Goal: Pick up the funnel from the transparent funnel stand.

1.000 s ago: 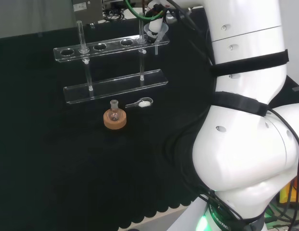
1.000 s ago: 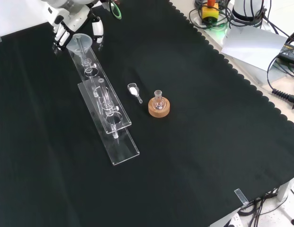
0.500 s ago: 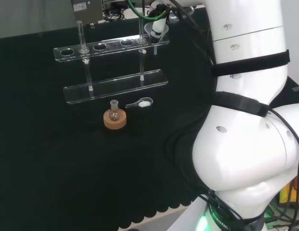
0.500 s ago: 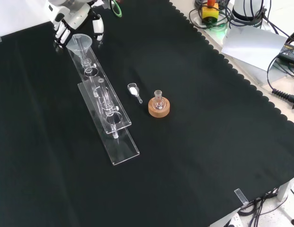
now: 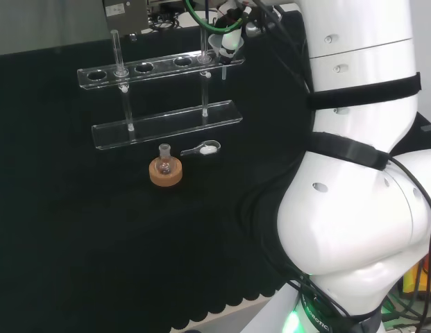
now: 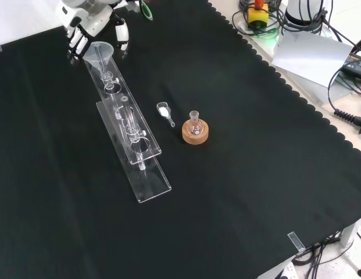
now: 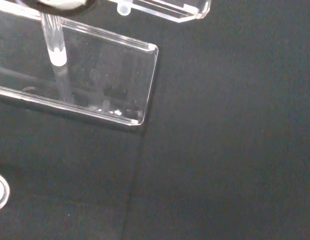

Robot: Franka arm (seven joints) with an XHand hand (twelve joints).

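The clear funnel (image 5: 225, 44) hangs at the right end of the transparent stand (image 5: 159, 68) in the head view, its cone a little above the top shelf and its stem still through the end hole. The black and white hand (image 5: 234, 26) is over it, fingers open on either side of the cone. In the front view the hand (image 6: 87, 20) is at the top left, with fingers on both sides of the funnel (image 6: 99, 48) at the stand's (image 6: 146, 168) far end. The wrist view looks down on the stand's base plate (image 7: 105, 75) and one post.
A small flask on a cork ring (image 5: 165, 171) and a white spoon (image 5: 205, 148) lie in front of the stand in the head view. A glass tube (image 5: 116, 47) stands in the shelf's left part. Cables and boxes lie past the cloth's scalloped edge (image 6: 267, 61).
The hand has moved only a little, and the funnel is still about where it was. Stand, flask and spoon have stayed put.
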